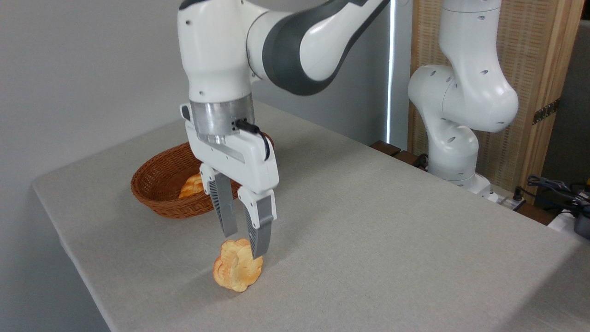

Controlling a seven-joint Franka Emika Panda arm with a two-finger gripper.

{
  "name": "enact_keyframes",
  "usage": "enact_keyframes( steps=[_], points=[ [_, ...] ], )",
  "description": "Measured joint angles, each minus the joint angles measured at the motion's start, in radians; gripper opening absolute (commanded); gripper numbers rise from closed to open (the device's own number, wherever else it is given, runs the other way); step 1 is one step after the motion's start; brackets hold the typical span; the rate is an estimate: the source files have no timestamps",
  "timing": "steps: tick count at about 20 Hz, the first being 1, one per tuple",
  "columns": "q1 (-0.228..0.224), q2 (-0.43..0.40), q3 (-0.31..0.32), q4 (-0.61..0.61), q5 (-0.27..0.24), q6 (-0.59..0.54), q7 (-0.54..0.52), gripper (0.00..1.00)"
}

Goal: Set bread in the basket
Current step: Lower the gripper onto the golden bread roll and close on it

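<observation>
The bread (235,269), a lumpy golden bun with a pale top, lies tilted on the grey table. My gripper (245,244) hangs straight down over it, its jaws fully open. The right finger (259,230) overlaps the bun's upper right edge, while the left finger ends just above the bun's top. I cannot tell whether either finger touches it. The basket (154,189), an oval brown wicker one, stands behind and to the left of the gripper, partly hidden by the gripper body.
A golden piece of baked goods (191,186) lies inside the basket. The arm's white base (454,152) stands at the table's far right, with cables (553,189) beyond it. The table's front left edge (78,272) runs well away from the bun.
</observation>
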Motion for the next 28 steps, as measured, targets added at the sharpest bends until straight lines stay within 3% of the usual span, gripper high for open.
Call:
enact_keyframes(
  steps=[12,14,16,28],
  points=[
    [-0.001,0.039,-0.031,-0.024,0.017,0.114,0.000,0.99],
    [-0.001,0.043,-0.031,-0.043,0.033,0.134,0.000,0.66],
    [-0.001,0.044,-0.031,-0.052,0.039,0.150,0.000,0.47],
    [-0.002,0.045,-0.031,-0.054,0.040,0.162,0.000,0.45]
  ],
)
